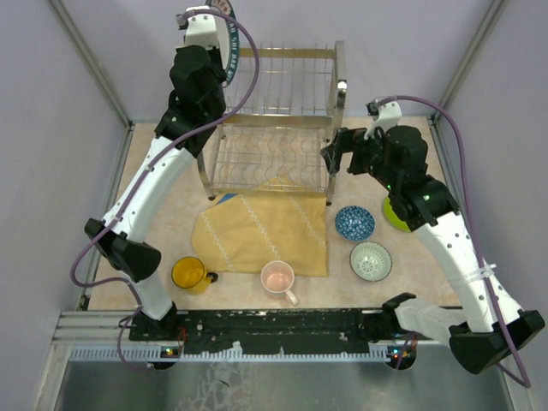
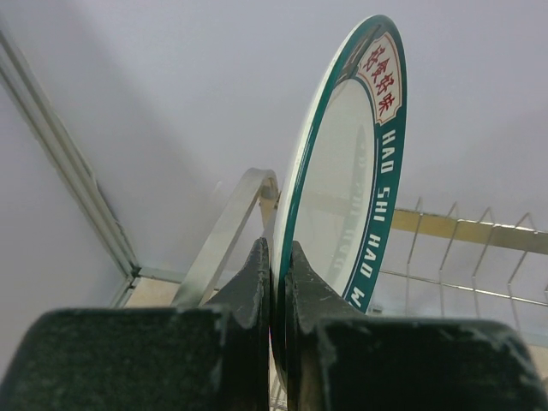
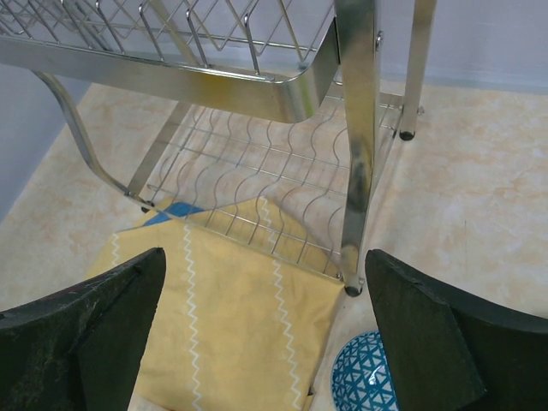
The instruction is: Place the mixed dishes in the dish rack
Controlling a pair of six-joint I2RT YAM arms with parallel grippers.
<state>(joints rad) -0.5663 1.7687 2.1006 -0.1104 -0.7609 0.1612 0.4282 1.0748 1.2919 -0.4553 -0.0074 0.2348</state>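
The left gripper (image 2: 276, 257) is pinched tight on the rim of the white plate with a teal lettered rim (image 2: 342, 171). It holds the plate on edge above the far left corner of the dish rack (image 1: 278, 120). That's a thin grip low on a tall plate; I'd worry it pivots or slips if the rim clips a wire going down. The right gripper (image 3: 264, 257) hangs spread and empty just beside the rack's near right post (image 3: 358, 145), where a nudge could shift the rack.
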